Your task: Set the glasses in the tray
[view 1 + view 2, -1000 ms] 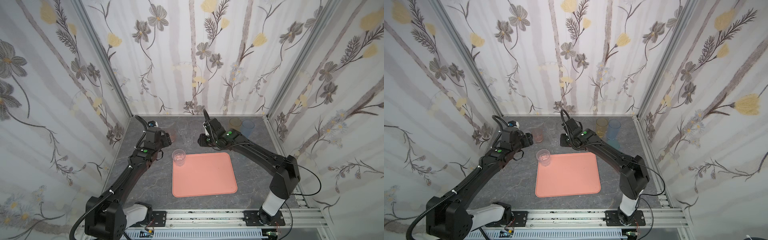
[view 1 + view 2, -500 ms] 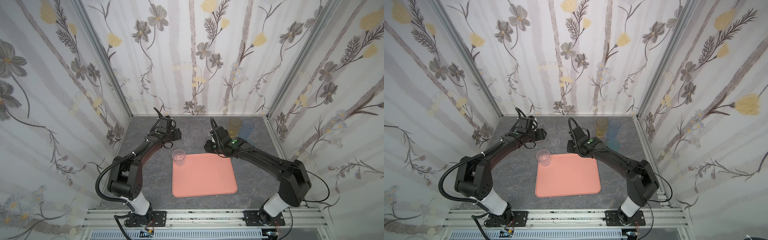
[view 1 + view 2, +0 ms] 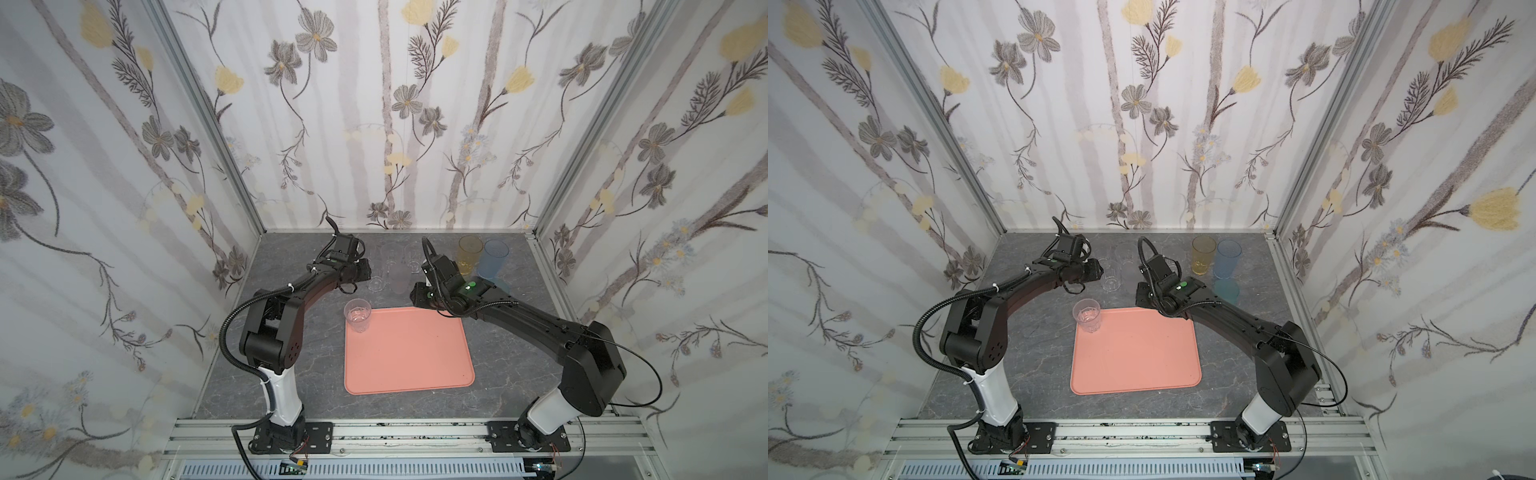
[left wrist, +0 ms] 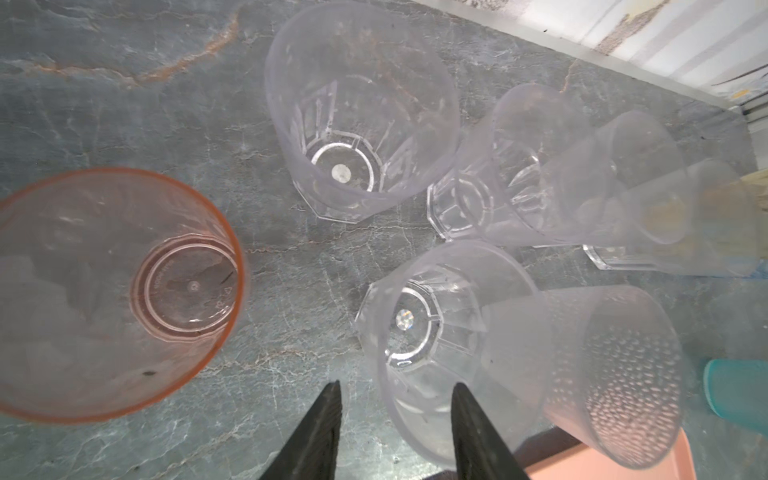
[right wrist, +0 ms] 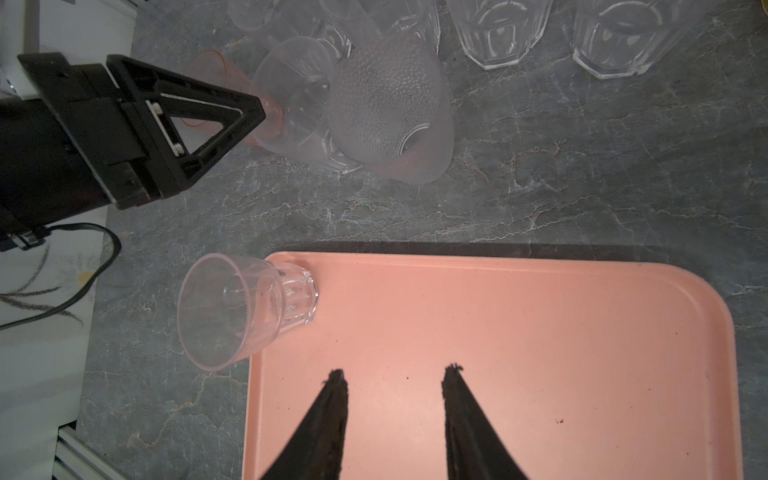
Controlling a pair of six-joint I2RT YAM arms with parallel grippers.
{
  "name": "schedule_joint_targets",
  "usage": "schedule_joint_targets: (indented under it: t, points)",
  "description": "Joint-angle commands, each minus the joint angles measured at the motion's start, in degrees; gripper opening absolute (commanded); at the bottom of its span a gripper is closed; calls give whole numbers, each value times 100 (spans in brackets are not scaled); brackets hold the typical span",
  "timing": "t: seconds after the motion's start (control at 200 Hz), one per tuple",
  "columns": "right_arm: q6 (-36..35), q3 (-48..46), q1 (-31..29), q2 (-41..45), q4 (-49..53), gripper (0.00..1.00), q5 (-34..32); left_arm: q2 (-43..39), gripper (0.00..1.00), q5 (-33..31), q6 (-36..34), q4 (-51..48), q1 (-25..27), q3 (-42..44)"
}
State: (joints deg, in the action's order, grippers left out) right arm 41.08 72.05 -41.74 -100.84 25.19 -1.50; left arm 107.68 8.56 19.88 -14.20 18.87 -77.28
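Left fingers [image 4: 324, 424] stand apart over the near rim of a clear faceted tumbler [image 4: 419, 332] on the worktop [image 4: 124, 83]. A pink tumbler [image 4: 116, 291] stands off to one side of them. Right fingers [image 5: 328, 415] stand apart, empty, over the tray [image 5: 540, 332]. One small clear tumbler [image 5: 249, 307] stands upright in the tray corner beyond their tips.

Grey tabletop [image 3: 498, 374]: tray [image 3: 409, 357], glasses [image 3: 398, 279]

Teal glass [image 4: 737, 392] only partly in frame at the left wrist view's edge (likewise the pink glass [image 4: 124, 291])
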Motion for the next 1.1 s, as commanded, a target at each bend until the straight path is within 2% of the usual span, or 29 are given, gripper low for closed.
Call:
schedule_joint_targets:
  t: [0.0, 0.355, 0.749, 1.094]
  points:
    - [6, -33, -3, 30, -199, 39, -98, 127, 40, -193, -46, 40, 48, -167]
    - [40, -7, -1, 62, -225, 39, -135, 403, 24, -445, -10, 40, 145, -290]
    - [40, 63, -5, 4, -237, 38, -115, -26, 9, -442, -10, 38, 143, 75]
    - [92, -53, -2, 164, -262, 38, -125, -787, 0, -578, 37, 31, 143, 527]
